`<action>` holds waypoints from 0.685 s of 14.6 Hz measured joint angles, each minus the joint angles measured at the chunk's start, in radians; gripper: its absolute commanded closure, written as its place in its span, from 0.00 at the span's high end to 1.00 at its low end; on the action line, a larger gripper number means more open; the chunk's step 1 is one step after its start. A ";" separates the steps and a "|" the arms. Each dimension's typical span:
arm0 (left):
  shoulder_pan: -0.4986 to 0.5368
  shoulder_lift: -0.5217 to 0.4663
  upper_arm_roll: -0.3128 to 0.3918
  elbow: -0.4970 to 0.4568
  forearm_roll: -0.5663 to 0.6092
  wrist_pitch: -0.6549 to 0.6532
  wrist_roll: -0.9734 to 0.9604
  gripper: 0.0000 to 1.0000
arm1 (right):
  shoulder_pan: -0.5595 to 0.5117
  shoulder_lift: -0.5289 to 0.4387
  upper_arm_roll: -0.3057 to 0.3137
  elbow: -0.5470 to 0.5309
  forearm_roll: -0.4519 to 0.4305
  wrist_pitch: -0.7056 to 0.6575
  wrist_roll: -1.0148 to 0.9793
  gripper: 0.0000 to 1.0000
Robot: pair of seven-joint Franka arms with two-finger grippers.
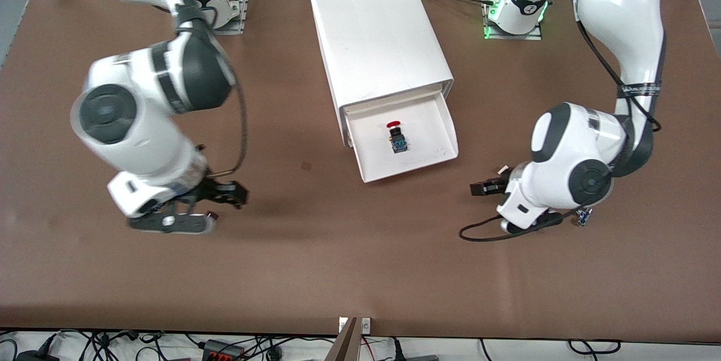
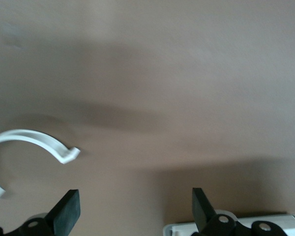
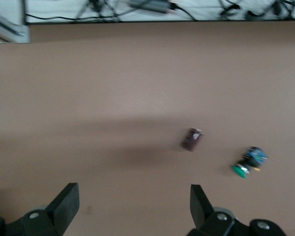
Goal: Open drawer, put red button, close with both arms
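Front view: I'm reading the red button [image 1: 396, 134] as already lying in the open drawer [image 1: 446, 124], roughly mid-floor, with its cap pointing to 12 o'clock toward the white cabinet [image 1: 377, 34]. I'm judging that only the close is left.

The right gripper [image 1: 228, 195] is hanging well above bare table [image 1: 360, 271], at 8 o'clock from the drawer. Its fingers are pointing almost straight down, the elbow is up and the forearm is angling down. The left gripper [image 1: 483, 188] is held well above the table at 4 o'clock from the drawer, with its fingers pointing mostly down and the wrist folded under the forearm.

Risks I'm watching:
- The drawer front is sitting skewed to the table edge. If one arm lands first or pushes harder, the drawer could rack and jam, or the whole cabinet could slide toward 12 o'clock.
- Spread fingers could hook the drawer rim.
- A hard shove could send the loose button skidding inside.

Left wrist view: the left gripper [image 2: 135, 206] is showing its fingers spread wide and gripping nothing. It is over bare table, with a white curved piece [image 2: 34, 140] lying nearby. I can't tell what that piece is.

Right wrist view: the right gripper [image 3: 132, 201] is also showing its fingers spread and empty. A green-capped switch [image 3: 249, 162] and a small dark block [image 3: 192, 139] are lying on the table ahead of it, well apart from the fingers. Neither one is mine to move.
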 measured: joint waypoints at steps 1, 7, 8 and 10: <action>-0.020 0.009 0.000 -0.001 0.000 0.017 -0.011 1.00 | -0.032 -0.009 0.000 0.000 0.004 -0.038 -0.059 1.00; -0.114 0.026 -0.005 -0.107 0.001 0.294 -0.176 1.00 | -0.117 -0.034 -0.001 -0.007 0.006 -0.179 -0.187 1.00; -0.130 0.026 -0.005 -0.116 0.001 0.316 -0.192 1.00 | -0.131 -0.039 -0.001 -0.020 0.006 -0.181 -0.187 1.00; -0.151 0.026 -0.005 -0.128 0.001 0.329 -0.205 1.00 | -0.168 -0.081 -0.001 -0.087 0.006 -0.161 -0.189 1.00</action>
